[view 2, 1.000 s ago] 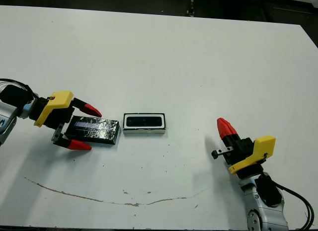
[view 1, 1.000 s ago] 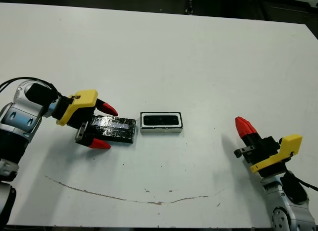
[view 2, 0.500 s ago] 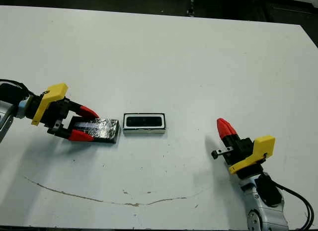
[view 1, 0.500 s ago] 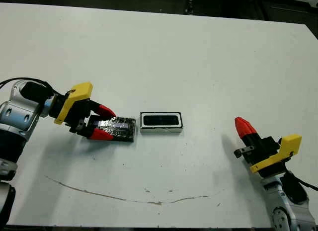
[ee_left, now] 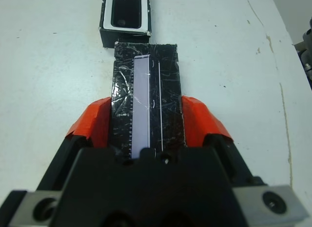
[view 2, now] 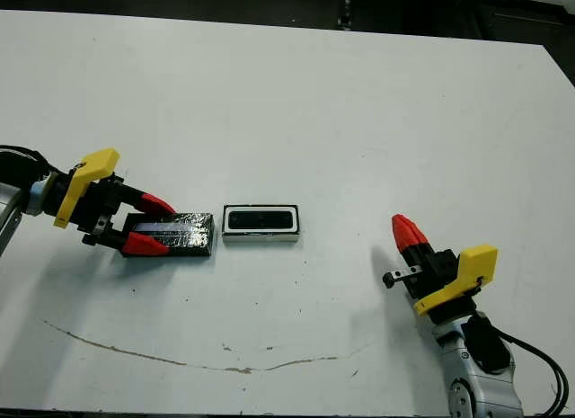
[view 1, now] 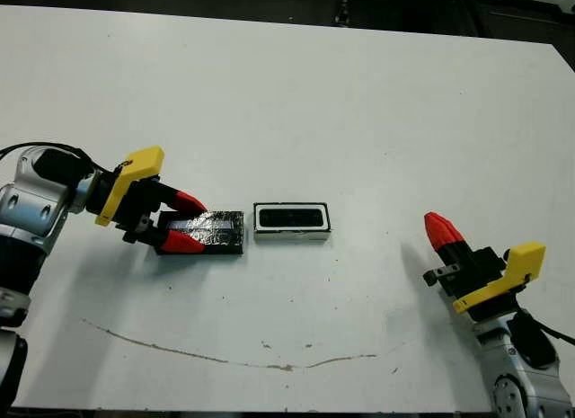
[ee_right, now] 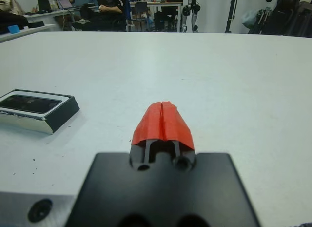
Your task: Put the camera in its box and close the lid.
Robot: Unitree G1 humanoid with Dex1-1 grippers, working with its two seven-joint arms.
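Observation:
The black crinkly lid point(view 1: 214, 232) with a pale strip point(ee_left: 142, 95) lies just left of the box point(view 1: 259, 222). My left gripper point(view 1: 197, 226) is shut on it, one red finger on each long edge at the end away from the box. The box is a small white-walled tray, and the black camera point(view 1: 291, 217) lies inside it. The left wrist view shows the box point(ee_left: 125, 37) beyond the lid's far end, with the camera point(ee_left: 126, 7) in it. Far to the right, my right gripper point(view 1: 442, 231) is shut on nothing, and its wrist view shows the box point(ee_right: 53, 120) off to one side.
A thin brown scuff line point(view 1: 225, 355) curves across the white table near its front edge. The table's far edge point(view 1: 287, 21) meets a dark floor. In the right wrist view a seated person point(ee_right: 108, 7) and desks show beyond the table.
My left gripper, open around the lid one second ago, has shut on its long edges. The right arm, box and camera have not moved.

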